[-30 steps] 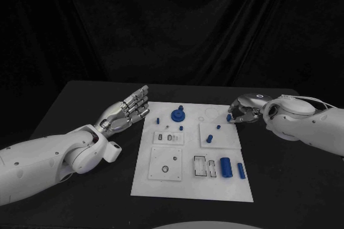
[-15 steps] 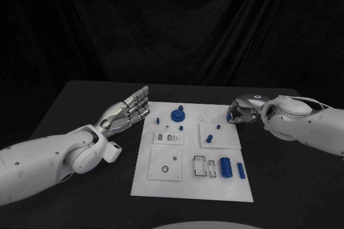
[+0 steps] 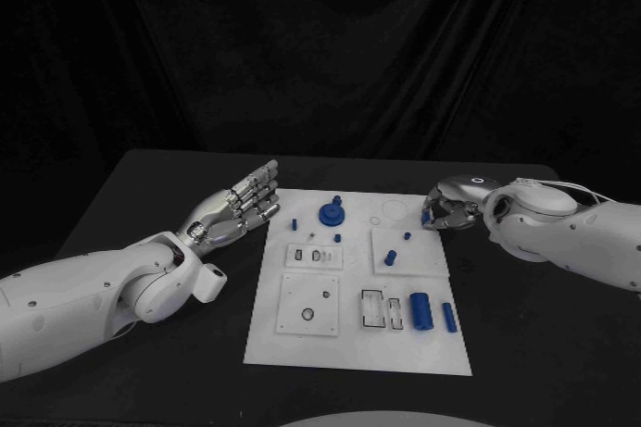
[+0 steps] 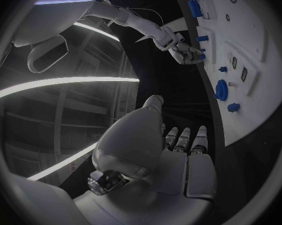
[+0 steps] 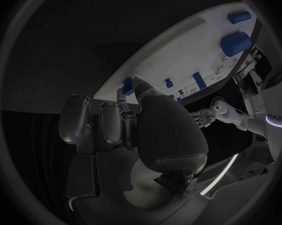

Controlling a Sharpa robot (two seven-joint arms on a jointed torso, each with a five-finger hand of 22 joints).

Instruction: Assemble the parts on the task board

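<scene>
Barely shifted since a second ago: right robot hand [image 3: 450, 210] drawn a touch closer to the task board's [image 3: 358, 353] far right corner, left robot hand [image 3: 238, 207] unchanged.

Right robot hand: fingers curled in at the board's far right edge, pinching a small blue part [image 3: 428, 219] between thumb and fingertip; same small blue piece seen at the fingertips in the right wrist view [image 5: 126, 84], right against the white board's corner. Left robot hand: holding nothing, fingers straight and slightly apart, palm turned toward the board, raised just beside the board's far left edge, not touching it.

Outward across the task board, lying in the middle of the black table [image 3: 147, 182]: blue round knob [image 3: 330, 211] standing near the far middle, with a small blue peg [image 3: 295, 226] to its left and another small blue peg [image 3: 338, 238] just in front of it. Small blue stud [image 3: 405, 234] and slanted blue pin [image 3: 390, 257] on the raised square plate near the right robot hand. Nearer the robot, thick blue cylinder [image 3: 421, 312] lying beside a slimmer blue bar [image 3: 449, 319] at the board's right side, next to a plate with rectangular slots [image 3: 381, 312]. Square plate with a small oval hole [image 3: 307, 315] on the near left; smaller slotted plate [image 3: 314, 256] above it.
</scene>
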